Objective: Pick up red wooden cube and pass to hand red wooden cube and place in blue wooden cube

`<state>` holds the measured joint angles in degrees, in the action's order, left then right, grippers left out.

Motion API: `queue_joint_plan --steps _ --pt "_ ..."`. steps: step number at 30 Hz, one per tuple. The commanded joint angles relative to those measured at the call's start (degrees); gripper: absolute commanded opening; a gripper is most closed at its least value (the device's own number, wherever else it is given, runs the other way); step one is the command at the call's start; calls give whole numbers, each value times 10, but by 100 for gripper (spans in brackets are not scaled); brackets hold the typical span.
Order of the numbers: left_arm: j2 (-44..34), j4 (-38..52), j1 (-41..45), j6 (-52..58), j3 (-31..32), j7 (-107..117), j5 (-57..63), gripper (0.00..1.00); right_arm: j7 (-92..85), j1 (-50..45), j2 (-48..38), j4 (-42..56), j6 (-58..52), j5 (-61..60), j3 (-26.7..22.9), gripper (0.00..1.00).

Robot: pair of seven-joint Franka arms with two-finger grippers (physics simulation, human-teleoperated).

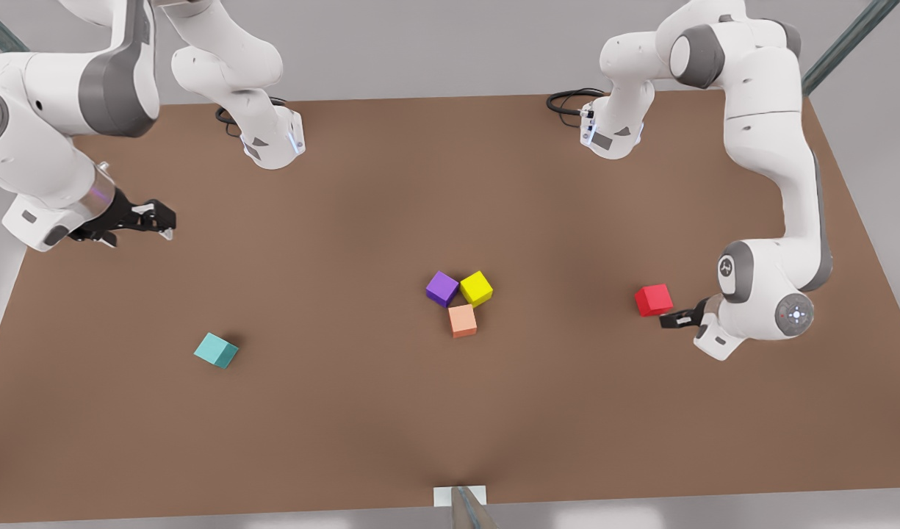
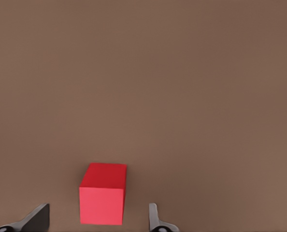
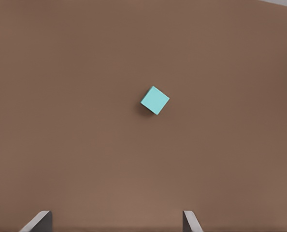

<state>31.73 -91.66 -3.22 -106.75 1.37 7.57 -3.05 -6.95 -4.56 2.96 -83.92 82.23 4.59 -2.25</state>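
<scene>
Left wrist view puts the red wooden cube squarely ahead of my left gripper, its fingers spread wide with one fingertip to either side of the cube's line and neither touching it. In the front view that gripper sits low, just beside the cube, near the worktop's edge on the front view's right. The cube lies straight out along the gripper's reach, so I judge the next move to be a short advance before closing.

My right gripper waits, released, above the worktop's opposite edge. Its wrist view shows the blue wooden cube well ahead, resting alone on the brown surface. The left arm is plainly the nearer one to the red cube.
</scene>
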Motion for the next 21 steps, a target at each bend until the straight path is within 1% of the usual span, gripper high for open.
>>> queue_joint_plan --steps 1,2,3,10,14,16,21 --pt "-18 -40 -6 -99 -1 2 0 100 -23 -2 -1 -2 0 -1 0 100" --pt "-43 -91 -5 -130 -2 2 0 100 -22 -2 -1 -2 0 -1 0 100" --pt "-50 -106 -5 -138 -2 2 0 100 -22 -2 -1 -3 0 -1 0 100" --pt "-51 -158 -4 -143 -2 2 -1 100 -22 -2 -1 -8 -4 -4 0 100" --pt "-41 -177 -4 -167 -2 -1 0 100 -22 -2 -1 -11 -4 -4 0 100" --pt "-33 -195 -4 -200 -2 0 -1 100 -22 -2 -1 -11 -4 -4 0 100" --pt "-8 -195 -4 -217 -2 -1 0 100 -23 -2 -1 -15 -1 -5 0 100"
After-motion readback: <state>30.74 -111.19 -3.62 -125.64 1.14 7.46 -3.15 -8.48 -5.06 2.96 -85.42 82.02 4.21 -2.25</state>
